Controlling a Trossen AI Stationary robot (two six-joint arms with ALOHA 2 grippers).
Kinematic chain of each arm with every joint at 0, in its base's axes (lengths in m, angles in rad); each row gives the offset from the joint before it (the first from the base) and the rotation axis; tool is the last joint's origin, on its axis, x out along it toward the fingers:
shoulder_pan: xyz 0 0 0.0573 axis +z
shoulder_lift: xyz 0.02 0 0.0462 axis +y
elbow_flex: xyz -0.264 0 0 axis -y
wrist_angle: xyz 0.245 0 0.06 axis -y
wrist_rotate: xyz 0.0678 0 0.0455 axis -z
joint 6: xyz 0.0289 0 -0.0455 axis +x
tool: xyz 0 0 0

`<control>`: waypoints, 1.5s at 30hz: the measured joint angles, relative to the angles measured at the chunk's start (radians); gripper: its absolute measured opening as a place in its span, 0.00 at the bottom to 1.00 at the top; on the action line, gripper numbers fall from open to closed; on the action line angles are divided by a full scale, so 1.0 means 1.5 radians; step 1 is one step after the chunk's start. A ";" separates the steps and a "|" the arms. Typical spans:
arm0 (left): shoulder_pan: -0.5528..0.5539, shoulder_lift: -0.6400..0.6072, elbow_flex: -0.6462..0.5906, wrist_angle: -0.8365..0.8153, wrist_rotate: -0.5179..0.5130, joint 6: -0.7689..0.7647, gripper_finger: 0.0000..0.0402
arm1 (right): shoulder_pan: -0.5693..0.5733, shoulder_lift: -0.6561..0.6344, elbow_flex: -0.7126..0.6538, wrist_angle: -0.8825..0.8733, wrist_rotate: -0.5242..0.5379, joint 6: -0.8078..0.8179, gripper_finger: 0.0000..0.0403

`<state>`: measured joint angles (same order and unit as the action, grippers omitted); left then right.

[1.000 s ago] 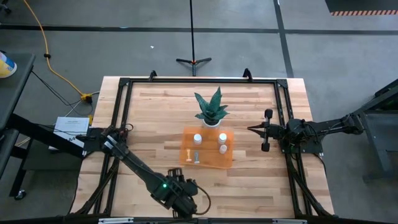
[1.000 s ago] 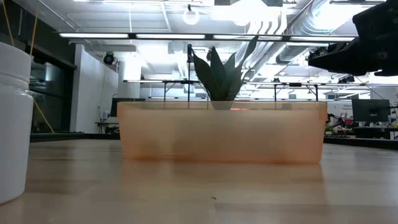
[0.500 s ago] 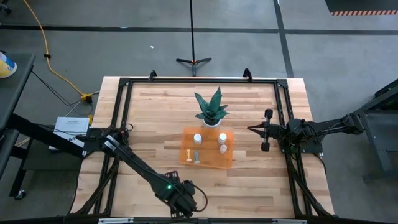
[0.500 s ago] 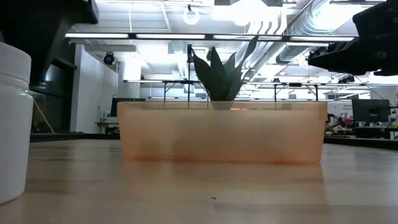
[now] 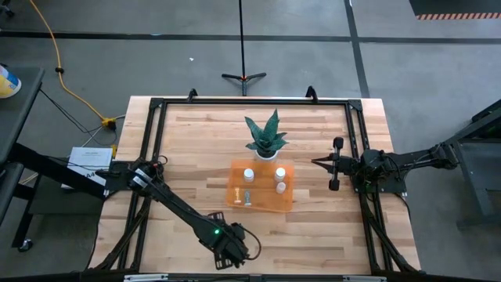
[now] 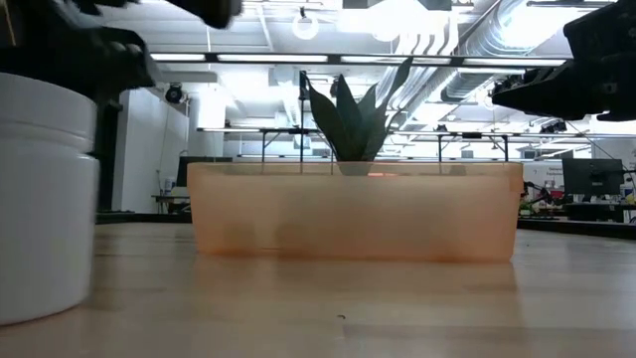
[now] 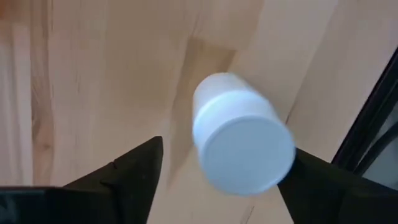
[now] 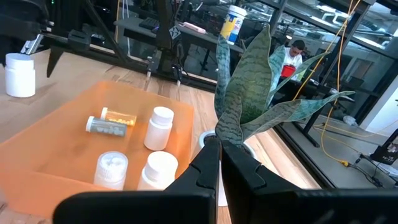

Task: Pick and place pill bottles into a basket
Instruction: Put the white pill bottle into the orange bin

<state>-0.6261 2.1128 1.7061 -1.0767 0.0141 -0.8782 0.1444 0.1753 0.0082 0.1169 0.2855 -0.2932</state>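
A white pill bottle [image 7: 242, 140] stands upright on the wood near the table's near edge; it also shows in the low view [image 6: 45, 199] and in the right wrist view [image 8: 20, 74]. My left gripper [image 5: 235, 247] is open above it, pointing down, with one finger on each side of the bottle. The gripper hides the bottle in the high view. The orange basket [image 5: 235, 192] sits mid-table and holds several small bottles [image 8: 160, 127], some upright and some lying. My right gripper [image 5: 316, 163] is shut and empty, to the right of the basket. My left gripper comes from above, pointing down, with the bottle's cap between its open fingers. One finger's inner side [image 7: 305, 171] stands right at the cap's rim [image 7: 287, 149]; I cannot tell whether it touches. The other finger [image 7: 134, 171] is clear of the bottle.
A spiky green plant in a white pot [image 5: 266, 137] stands just beyond the basket's far wall. A black frame rail [image 5: 156, 157] runs around the tabletop. There is bare wood to the left and right of the basket.
My left gripper has come down over the white bottle. The bottle has slid a little toward the right, staying upright. My right gripper has kept still.
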 joint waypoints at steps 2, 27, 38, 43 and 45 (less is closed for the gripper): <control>0.006 0.000 0.000 0.014 0.002 0.001 0.78 | 0.000 0.000 0.000 0.000 0.000 0.000 0.02; 0.053 0.000 0.021 -0.001 0.026 0.141 0.53 | 0.000 0.000 0.000 0.000 0.000 0.000 0.02; 0.183 0.000 0.168 -0.110 0.037 0.340 0.52 | 0.000 0.000 0.000 -0.001 -0.001 0.000 0.02; 0.231 -0.001 0.233 -0.114 -0.015 0.407 0.55 | 0.000 0.000 0.000 -0.004 -0.001 0.000 0.02; 0.256 -0.001 0.233 -0.100 -0.016 0.414 0.53 | 0.000 0.000 0.000 -0.004 -0.001 0.000 0.02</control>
<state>-0.2417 2.1113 2.0552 -1.2269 -0.0094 -0.2567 0.1446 0.1753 0.0080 0.1112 0.2848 -0.2935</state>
